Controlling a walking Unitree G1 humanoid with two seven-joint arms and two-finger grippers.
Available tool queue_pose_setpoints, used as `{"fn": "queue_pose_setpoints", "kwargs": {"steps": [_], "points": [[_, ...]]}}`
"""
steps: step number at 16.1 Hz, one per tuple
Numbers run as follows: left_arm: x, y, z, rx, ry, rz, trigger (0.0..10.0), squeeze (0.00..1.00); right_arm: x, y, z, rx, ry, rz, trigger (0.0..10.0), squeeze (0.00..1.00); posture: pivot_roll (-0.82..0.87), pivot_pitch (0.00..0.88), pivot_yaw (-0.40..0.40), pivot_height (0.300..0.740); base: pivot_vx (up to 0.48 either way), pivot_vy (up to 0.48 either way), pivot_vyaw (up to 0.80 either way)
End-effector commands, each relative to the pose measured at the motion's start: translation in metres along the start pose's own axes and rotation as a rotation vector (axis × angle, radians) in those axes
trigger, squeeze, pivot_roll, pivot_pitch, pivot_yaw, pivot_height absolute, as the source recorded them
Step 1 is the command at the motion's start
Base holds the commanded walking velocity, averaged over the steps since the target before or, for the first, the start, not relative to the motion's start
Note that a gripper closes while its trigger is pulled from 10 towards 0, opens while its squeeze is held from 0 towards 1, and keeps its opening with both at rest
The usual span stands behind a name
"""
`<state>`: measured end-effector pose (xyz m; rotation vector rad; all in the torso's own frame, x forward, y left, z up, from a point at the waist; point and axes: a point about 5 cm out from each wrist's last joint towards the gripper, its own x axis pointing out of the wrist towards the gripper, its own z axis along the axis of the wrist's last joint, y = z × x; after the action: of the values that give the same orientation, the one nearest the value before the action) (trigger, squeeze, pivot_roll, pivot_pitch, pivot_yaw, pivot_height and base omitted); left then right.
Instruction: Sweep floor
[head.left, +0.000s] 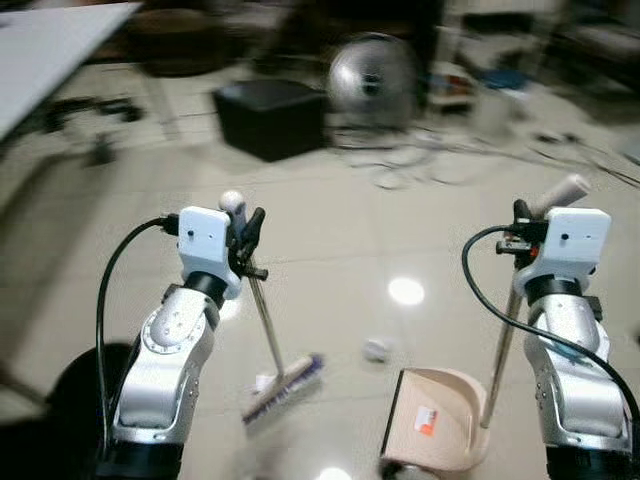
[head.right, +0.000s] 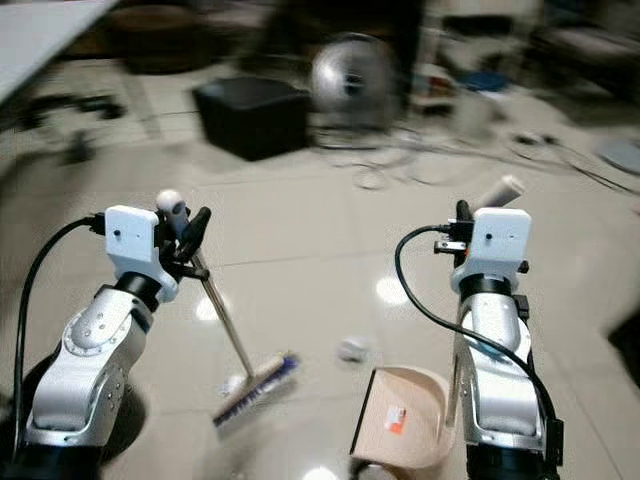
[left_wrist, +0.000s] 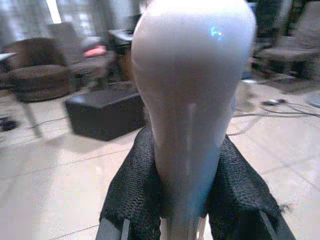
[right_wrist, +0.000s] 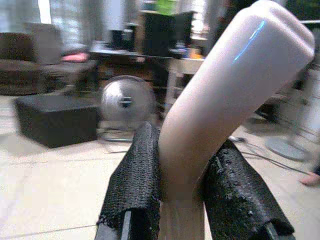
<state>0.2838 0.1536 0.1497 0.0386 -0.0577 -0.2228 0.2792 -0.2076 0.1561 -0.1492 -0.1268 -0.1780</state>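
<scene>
Two arms are raised in front of me, bent at the elbow. My left gripper (head.left: 245, 232) pinches the top of the broom (head.left: 268, 330), whose brush head rests on the floor (head.left: 330, 250) left of the dustpan (head.left: 432, 420). My right gripper (head.left: 522, 228) pinches the dustpan's handle. A small crumpled scrap (head.left: 376, 349) lies just beyond the dustpan. My right wrist view shows the fan (right_wrist: 125, 102) beside the black box (right_wrist: 57, 120) more sharply.

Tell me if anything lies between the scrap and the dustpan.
Nothing visible does. The scrap lies on bare tile just ahead of the dustpan mouth, with the broom head off to its left.
</scene>
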Motion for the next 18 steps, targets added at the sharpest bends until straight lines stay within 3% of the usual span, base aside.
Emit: {"fn": "queue_pose_setpoints", "kwargs": {"steps": [1, 4, 11, 15, 18], "points": [[0.0004, 0.0035, 0.0054, 0.020, -0.024, 0.008, 10.0, 0.00, 0.0017, 0.0036, 0.0134, 0.011, -0.064, 0.020, 10.0, 0.00, 0.05, 0.048, 0.064, 0.740, 0.000, 0.330, 0.00], [-0.0001, 0.0045, 0.0044, 0.026, -0.019, 0.006, 10.0, 0.00, 0.0006, 0.0030, 0.0118, 0.026, -0.056, 0.009, 10.0, 0.00, 0.05, 0.047, 0.068, 0.740, 0.000, 0.334, 0.00], [0.0021, 0.0055, 0.0057, 0.036, -0.019, -0.008, 10.0, 0.00, -0.0009, 0.0016, 0.0094, 0.049, -0.043, -0.006, 10.0, 0.00, 0.05, 0.045, 0.079, 0.740, 0.000, 0.333, -0.42], [0.0028, 0.0038, 0.0086, 0.088, -0.037, -0.024, 10.0, 0.00, -0.0017, 0.0026, 0.0079, 0.053, -0.037, -0.010, 10.0, 0.00, 0.05, 0.043, 0.089, 0.740, 0.000, -0.240, 0.00], [0.0040, 0.0050, 0.0081, 0.059, -0.031, -0.011, 10.0, 0.00, -0.0026, 0.0002, 0.0074, 0.050, -0.034, -0.022, 10.0, 0.00, 0.05, 0.043, 0.094, 0.740, 0.000, -0.320, 0.00]]}}
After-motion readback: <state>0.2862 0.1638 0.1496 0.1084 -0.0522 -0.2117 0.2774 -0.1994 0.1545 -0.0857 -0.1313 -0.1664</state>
